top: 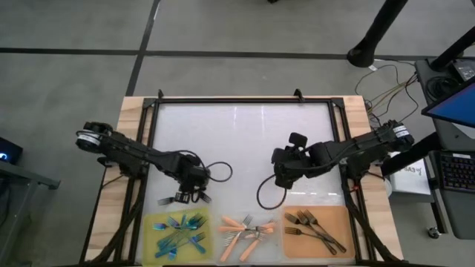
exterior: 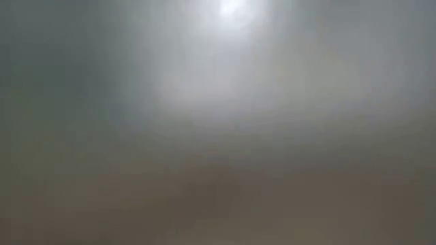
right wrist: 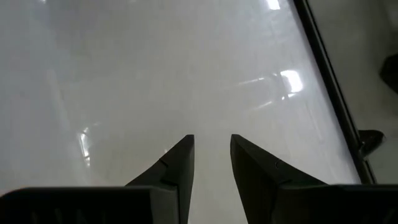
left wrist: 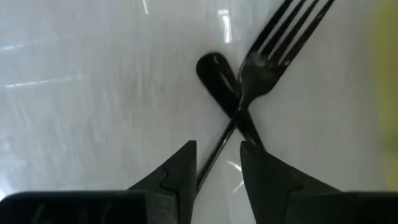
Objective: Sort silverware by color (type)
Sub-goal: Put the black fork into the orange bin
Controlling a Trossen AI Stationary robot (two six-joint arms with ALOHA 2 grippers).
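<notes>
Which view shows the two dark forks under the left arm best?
Left wrist view: the two dark forks lie crossed on the white table, just ahead of the left gripper. The high view shows them only as small dark shapes at that gripper. The low and right wrist views show nothing of them.

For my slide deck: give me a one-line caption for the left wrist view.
Left gripper with jaws parted over two crossed dark forks lying on the white table.

White table top point(top: 245, 141) in a wooden frame point(top: 130, 119) (keyboard point(top: 454, 172) beside it)
</notes>
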